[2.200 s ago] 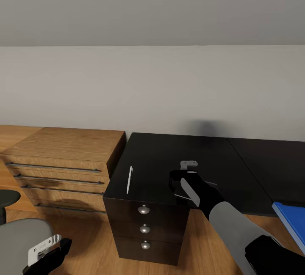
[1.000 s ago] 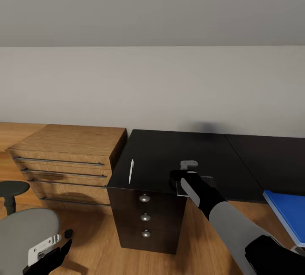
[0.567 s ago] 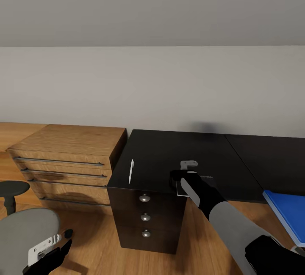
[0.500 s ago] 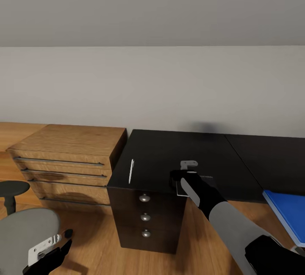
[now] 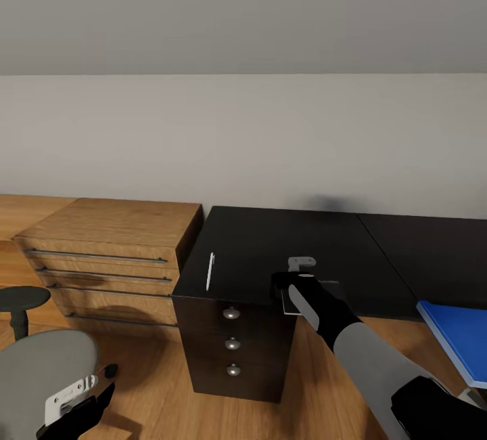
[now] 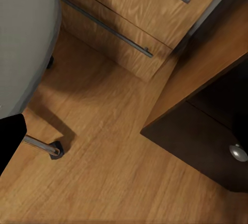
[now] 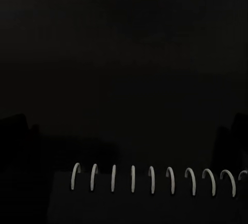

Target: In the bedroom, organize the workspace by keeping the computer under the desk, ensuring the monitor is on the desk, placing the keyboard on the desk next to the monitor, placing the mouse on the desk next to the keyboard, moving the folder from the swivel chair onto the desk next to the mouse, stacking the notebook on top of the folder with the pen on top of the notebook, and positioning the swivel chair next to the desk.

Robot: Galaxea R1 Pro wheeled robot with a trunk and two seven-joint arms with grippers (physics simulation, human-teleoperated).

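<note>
My right gripper (image 5: 301, 266) is over the glossy black desk (image 5: 257, 244), near its front edge, open above the thin notebook (image 5: 289, 306). A pale corner of the notebook sticks out past that edge. In the right wrist view the notebook's wire spiral (image 7: 150, 178) crosses between the dark fingers. The white pen (image 5: 210, 271) lies on the desk left of the gripper. The swivel chair (image 5: 40, 365) has its grey seat low on the left, beside my left gripper (image 5: 88, 396), which is open and empty. The blue folder (image 5: 456, 345) shows at the right edge; what bears it is out of view.
A low light-wood dresser (image 5: 108, 250) stands against the wall, touching the desk's left end. Three drawers with round silver knobs (image 5: 232, 344) face me under the desk top. The left wrist view looks down on wood floor (image 6: 113, 172), the chair's chrome leg and caster (image 6: 44, 148), and the dresser front (image 6: 129, 17).
The whole view has shifted, so the camera moved: desk and dresser sit a little farther off. Both arms keep their place in the picture, and the notebook now overhangs the desk's front edge.
</note>
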